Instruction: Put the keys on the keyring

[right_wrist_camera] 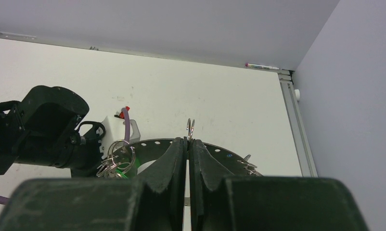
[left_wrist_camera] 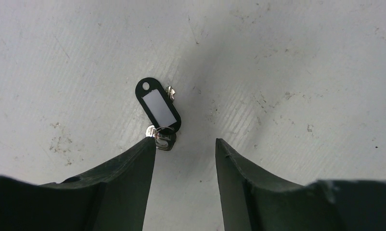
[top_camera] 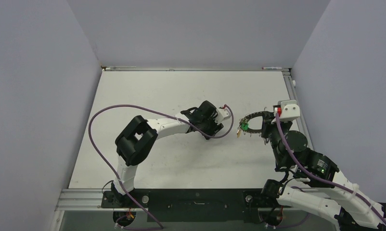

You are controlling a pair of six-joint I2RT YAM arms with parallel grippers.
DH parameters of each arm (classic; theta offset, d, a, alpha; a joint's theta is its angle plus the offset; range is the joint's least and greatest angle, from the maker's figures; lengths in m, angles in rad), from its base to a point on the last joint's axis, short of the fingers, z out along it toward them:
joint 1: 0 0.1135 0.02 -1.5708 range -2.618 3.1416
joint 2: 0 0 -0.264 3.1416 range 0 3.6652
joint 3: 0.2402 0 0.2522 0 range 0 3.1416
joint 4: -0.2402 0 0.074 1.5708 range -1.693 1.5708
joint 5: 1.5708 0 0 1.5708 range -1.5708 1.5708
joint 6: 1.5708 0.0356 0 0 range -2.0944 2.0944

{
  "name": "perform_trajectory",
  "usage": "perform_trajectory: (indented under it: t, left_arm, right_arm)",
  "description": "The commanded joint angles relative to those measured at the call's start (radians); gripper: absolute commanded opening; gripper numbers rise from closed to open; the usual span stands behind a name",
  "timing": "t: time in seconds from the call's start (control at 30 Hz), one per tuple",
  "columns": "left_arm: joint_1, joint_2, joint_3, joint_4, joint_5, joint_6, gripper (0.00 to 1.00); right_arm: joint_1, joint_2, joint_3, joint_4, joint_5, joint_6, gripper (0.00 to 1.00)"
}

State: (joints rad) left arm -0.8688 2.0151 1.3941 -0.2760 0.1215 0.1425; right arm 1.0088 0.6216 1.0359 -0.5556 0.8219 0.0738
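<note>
Your left gripper (left_wrist_camera: pixel 185 141): jaws apart, empty | black-tagged key (left_wrist_camera: pixel 158 107) flat on table (left_wrist_camera: pixel 302 57), just beyond one fingertip | judge it light, stiff, slippery; pinch the tag across its width | your right gripper (right_wrist_camera: pixel 187 140): pressed together, apparently clamping keyring (right_wrist_camera: pixel 222 150) rim.

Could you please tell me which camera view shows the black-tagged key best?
The left wrist view: the black-tagged key lies flat on the table, just ahead of the left hand. In the top view the left hand hides it; the right wrist view doesn't show it.
</note>
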Motion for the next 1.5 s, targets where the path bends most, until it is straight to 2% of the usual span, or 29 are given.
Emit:
perform_trajectory:
  t: [0.0,0.2,0.53,0.93,1.17,1.47]
  left_arm:
    - [0.021,-0.069,0.055,-0.004,0.037,0.018,0.46]
    - [0.042,-0.015,0.097,-0.026,0.058,0.036,0.46]
    - [0.067,0.053,0.15,-0.082,0.14,0.058,0.39]
    - [0.067,0.1,0.159,-0.099,0.12,0.062,0.35]
    - [0.065,0.1,0.148,-0.092,0.114,0.057,0.24]
    - [0.059,0.073,0.127,-0.086,0.106,0.052,0.0]
  right_arm:
    - [0.004,0.008,0.002,0.034,-0.003,0.009,0.05]
    - [0.003,0.01,0.0,0.035,-0.006,0.009,0.05]
    - [0.003,0.013,0.001,0.034,-0.006,0.008,0.05]
    - [0.003,0.015,0.008,0.034,-0.012,0.004,0.05]
    - [0.003,0.022,0.008,0.037,-0.013,0.003,0.05]
    - [0.003,0.022,0.005,0.042,-0.015,0.002,0.05]
